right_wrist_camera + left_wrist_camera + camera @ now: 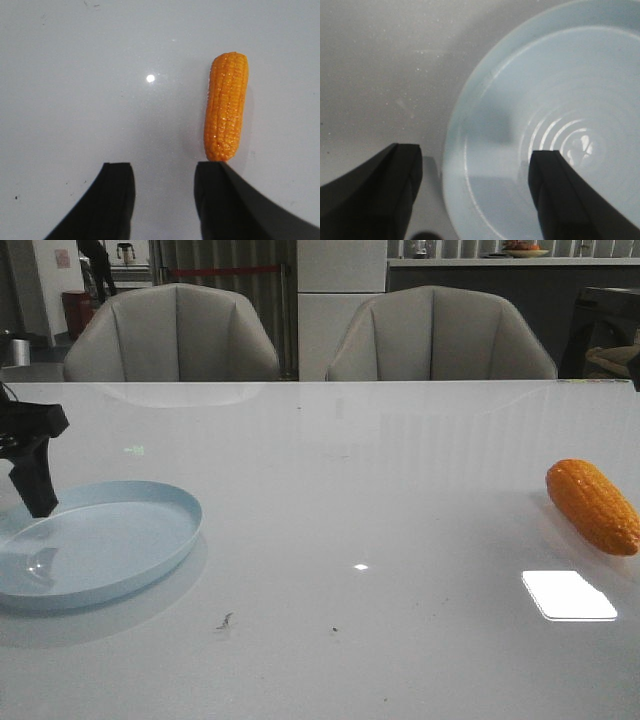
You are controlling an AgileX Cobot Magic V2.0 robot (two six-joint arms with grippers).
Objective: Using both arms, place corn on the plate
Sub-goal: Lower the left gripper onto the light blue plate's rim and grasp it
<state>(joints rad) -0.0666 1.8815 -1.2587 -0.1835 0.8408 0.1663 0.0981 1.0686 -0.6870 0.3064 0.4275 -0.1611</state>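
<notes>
The orange corn (592, 505) lies on the white table at the far right, one end pointing to the back. In the right wrist view the corn (226, 112) lies lengthwise just beyond one fingertip, outside the gap of my right gripper (162, 172), which is open and empty. That gripper is out of the front view. The pale blue plate (120, 540) sits at the front left. My left gripper (40, 502) hangs over its far left rim. In the left wrist view the left gripper (475, 170) is open, its fingers on either side of the rim of the plate (545, 100).
Two grey chairs (172, 335) (438, 335) stand behind the table's far edge. A bright patch of reflected light (568, 595) lies on the table in front of the corn. Small dark specks (225, 620) mark the tabletop near the front.
</notes>
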